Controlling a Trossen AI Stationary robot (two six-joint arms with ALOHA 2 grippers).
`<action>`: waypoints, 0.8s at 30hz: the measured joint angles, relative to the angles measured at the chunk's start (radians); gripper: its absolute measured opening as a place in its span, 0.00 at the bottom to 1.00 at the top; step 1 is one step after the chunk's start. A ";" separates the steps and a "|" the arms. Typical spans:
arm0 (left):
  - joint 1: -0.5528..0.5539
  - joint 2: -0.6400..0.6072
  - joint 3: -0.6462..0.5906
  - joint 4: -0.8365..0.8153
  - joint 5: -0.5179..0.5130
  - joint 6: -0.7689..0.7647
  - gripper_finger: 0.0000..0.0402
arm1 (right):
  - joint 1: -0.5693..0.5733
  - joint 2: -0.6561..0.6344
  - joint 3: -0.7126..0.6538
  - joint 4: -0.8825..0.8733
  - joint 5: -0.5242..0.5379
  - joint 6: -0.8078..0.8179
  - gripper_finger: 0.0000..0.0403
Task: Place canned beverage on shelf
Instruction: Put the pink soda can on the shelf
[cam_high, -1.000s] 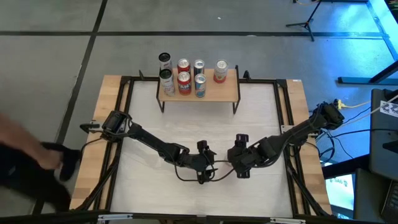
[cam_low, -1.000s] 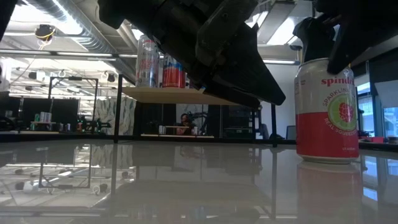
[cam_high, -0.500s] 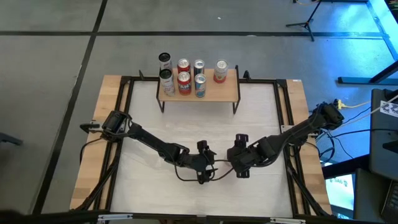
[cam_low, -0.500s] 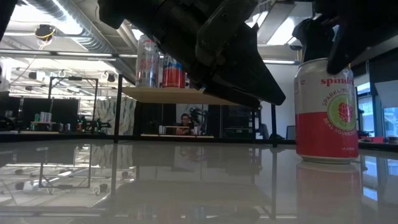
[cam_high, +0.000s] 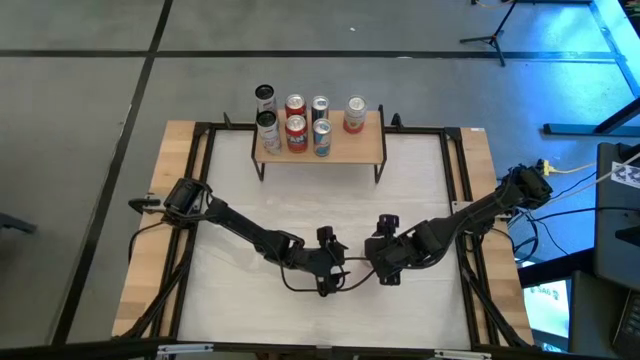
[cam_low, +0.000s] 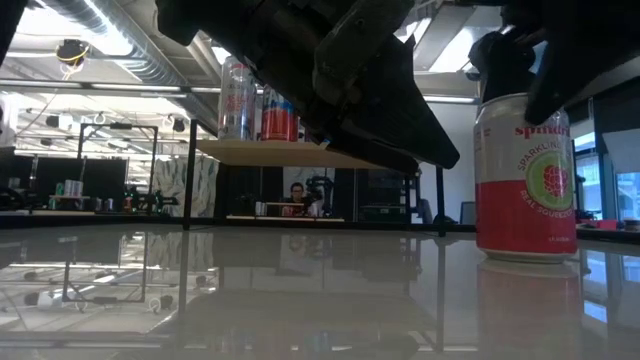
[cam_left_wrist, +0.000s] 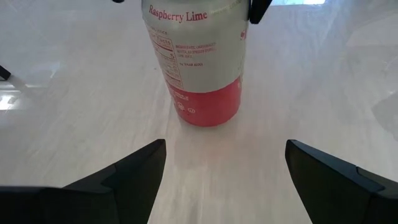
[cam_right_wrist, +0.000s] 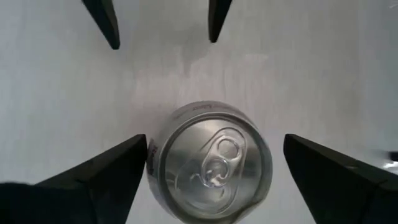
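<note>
A silver and red raspberry-lime can (cam_low: 525, 180) stands upright on its base on the white table, near the middle front. My right gripper (cam_right_wrist: 214, 142) hangs over it pointing down, open, one finger on each side of the can's top (cam_right_wrist: 211, 165). In the high view the right gripper (cam_high: 385, 255) hides the can. My left gripper (cam_left_wrist: 224, 163) is open and low, just left of the can (cam_left_wrist: 199, 68) and aimed at it. The shelf (cam_high: 352, 148) stands at the table's far side with several cans (cam_high: 296, 125) on its wooden top. My right gripper: one finger (cam_right_wrist: 134, 155) lies right against the rim of the can's top. I cannot tell whether it touches. The other finger (cam_right_wrist: 305, 155) stands clear of the can, which rests on the table.
Black frame rails (cam_high: 205, 170) run around the table's edges. A dark cable (cam_high: 305, 285) loops above the table by my left gripper. Open table surface (cam_high: 320, 205) lies between the grippers and the shelf. The shelf's front right part is bare. A person (cam_low: 297, 195) sits far off in the room.
In the low view my right gripper's fingers have spread slightly apart at the can's top. The can stands where it was. A person at the table's left edge has moved out of the high view.
</note>
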 joint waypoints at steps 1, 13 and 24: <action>0.000 0.000 0.000 0.000 0.000 0.000 0.80 | 0.000 0.000 -0.002 0.002 -0.003 0.000 0.92; 0.000 0.000 0.000 0.000 0.000 0.000 0.80 | -0.021 -0.002 -0.098 0.085 -0.051 0.002 0.90; 0.000 0.000 0.000 0.000 0.022 -0.003 0.80 | -0.021 -0.002 -0.092 0.094 -0.051 -0.052 0.69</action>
